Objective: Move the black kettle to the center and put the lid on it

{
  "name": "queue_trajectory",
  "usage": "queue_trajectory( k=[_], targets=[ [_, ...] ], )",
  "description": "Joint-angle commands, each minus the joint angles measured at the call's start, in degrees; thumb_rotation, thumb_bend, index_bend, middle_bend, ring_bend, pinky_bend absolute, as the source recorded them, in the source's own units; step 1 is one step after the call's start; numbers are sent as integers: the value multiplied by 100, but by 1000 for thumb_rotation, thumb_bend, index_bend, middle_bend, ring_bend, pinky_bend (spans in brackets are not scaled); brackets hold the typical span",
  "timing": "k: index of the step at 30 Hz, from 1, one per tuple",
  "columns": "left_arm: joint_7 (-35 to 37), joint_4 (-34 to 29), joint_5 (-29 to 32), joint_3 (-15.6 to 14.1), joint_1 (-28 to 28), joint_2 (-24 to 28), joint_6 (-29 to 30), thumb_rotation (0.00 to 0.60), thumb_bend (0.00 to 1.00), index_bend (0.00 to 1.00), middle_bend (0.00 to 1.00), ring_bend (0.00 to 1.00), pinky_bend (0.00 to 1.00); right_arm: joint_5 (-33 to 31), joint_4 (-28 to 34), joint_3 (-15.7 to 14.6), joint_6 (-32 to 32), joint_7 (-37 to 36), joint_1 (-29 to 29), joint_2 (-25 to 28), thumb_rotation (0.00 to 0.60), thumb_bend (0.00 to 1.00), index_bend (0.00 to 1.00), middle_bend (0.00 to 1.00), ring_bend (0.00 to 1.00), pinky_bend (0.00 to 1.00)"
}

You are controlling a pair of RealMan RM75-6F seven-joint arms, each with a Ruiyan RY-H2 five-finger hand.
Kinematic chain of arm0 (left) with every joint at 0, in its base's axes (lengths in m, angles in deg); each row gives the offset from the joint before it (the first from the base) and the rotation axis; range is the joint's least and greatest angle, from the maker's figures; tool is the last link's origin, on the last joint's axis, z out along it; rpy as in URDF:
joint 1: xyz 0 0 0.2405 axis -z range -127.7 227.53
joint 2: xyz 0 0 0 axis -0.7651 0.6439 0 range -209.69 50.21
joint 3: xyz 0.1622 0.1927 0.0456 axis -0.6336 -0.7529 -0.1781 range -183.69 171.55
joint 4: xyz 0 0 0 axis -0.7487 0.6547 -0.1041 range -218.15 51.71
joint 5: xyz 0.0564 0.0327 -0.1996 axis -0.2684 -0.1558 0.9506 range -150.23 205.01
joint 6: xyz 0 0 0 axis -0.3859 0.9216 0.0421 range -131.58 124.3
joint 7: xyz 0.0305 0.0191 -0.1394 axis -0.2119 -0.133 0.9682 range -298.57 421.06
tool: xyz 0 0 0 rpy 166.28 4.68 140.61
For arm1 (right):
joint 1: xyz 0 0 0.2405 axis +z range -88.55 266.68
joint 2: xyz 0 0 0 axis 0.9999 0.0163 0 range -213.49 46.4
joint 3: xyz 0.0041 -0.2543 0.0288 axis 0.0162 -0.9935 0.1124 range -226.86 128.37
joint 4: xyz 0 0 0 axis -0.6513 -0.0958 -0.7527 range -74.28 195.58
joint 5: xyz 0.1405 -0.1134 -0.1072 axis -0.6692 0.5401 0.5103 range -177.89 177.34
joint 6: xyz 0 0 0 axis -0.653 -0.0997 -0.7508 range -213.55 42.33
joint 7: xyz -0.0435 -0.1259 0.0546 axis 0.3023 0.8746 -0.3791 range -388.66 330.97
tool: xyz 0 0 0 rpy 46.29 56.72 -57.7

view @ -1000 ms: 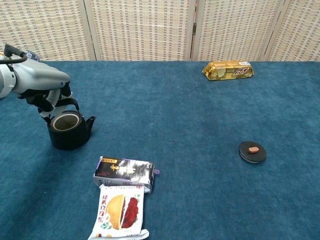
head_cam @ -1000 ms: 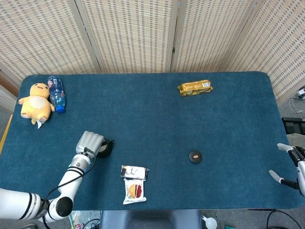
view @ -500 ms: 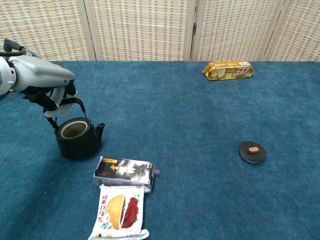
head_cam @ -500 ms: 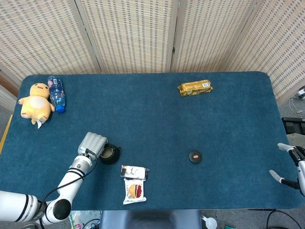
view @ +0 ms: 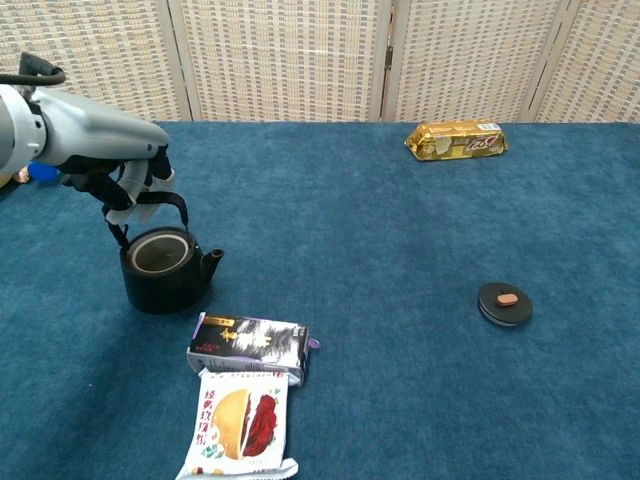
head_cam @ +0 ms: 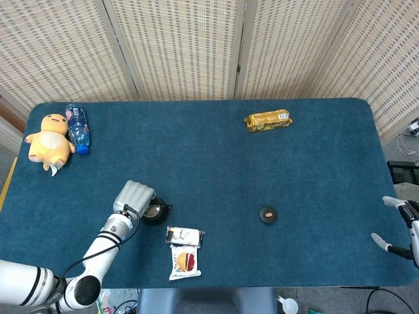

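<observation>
Chest view: the black kettle (view: 163,270) is held by its handle in the left hand's (view: 125,180) fingers at the table's (view: 380,200) 8 o'clock side; its lid (view: 504,303) lies at 4 o'clock. The right hand's (head_cam: 399,226) fingers are spread, holding nothing.

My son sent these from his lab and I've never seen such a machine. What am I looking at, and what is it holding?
It is a two-armed robot with human-like hands at a blue-covered table. One picture looks down from its head, the other looks forward from its chest. Its left hand holds the black kettle by the handle. The kettle's round black lid lies apart. Its right hand, at the table's edge, holds nothing. Also there: a gold snack packet, a yellow plush toy, a water bottle, a small dark box and a white sachet.
</observation>
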Motion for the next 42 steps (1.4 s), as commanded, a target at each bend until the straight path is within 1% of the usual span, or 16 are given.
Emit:
queue_trajectory(
  k=[1,8,16,22,34,42],
  targets=[
    [-54,-60,69,66,79,-5,46,600,1000,608,761,480,693,5,-4,-2,-7,-29,-6,9,600,14,263,324,243,273],
    [-149,-124,285,191,277,-33,67,600,1000,616,769,483,693,20,-29,-4,-16,-135,-11,31,600,14,263,324,243,273],
    [-230,28,631,349,544,-170,-56,600,1000,622,776,486,693,-14,-65,10,22,-282,2,72,600,13,263,324,243,273],
    [-327,226,901,492,801,-241,-183,600,1000,626,780,488,693,-69,-96,29,65,-395,13,101,600,14,263,324,243,273],
    [-293,693,1481,769,1255,-273,-691,600,1000,638,790,495,693,-205,-134,68,239,-556,72,153,600,14,263,324,243,273],
    [-267,976,1641,818,1518,-459,-807,600,1000,645,801,504,693,-223,-150,82,307,-662,109,192,600,13,263,324,243,273]
  ],
)
